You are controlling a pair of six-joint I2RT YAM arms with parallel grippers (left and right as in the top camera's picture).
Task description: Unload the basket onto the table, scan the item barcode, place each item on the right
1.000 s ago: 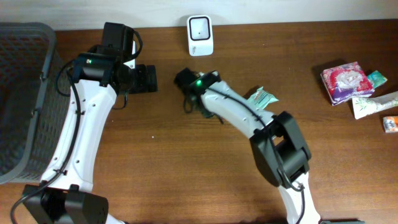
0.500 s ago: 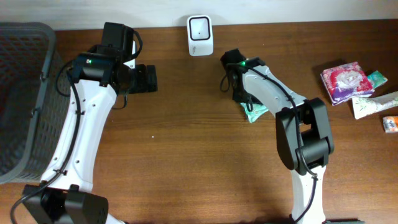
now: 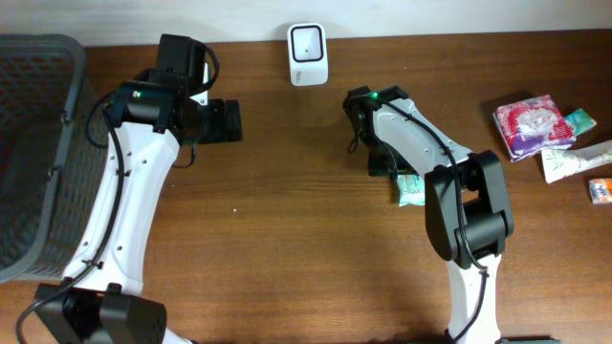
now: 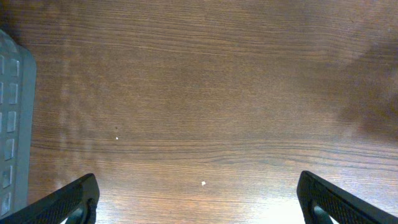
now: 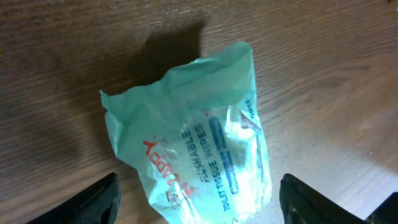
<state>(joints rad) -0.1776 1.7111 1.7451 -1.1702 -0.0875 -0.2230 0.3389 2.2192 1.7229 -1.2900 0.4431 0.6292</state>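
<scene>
Wipes packet [image 5: 199,155]: flat on table [image 5: 50,50], print up, ungripped | right gripper [image 5: 198,190]: jaws apart over it, likely lining up a grasp for scanner [image 3: 308,53] | left gripper [image 4: 198,196]: jaws apart, idle

Arms: two, left arm [image 3: 120,220], right arm [image 3: 416,139]. Scanner [image 3: 308,54]: one, far centre. Basket [image 3: 38,43]: one, left. Green wipes packet [image 3: 411,187]: one. Far right: apparently four small goods: pink pack [image 3: 532,125], teal sachet [image 3: 579,121], white tube [image 3: 577,160], orange box [image 3: 601,190].
</scene>
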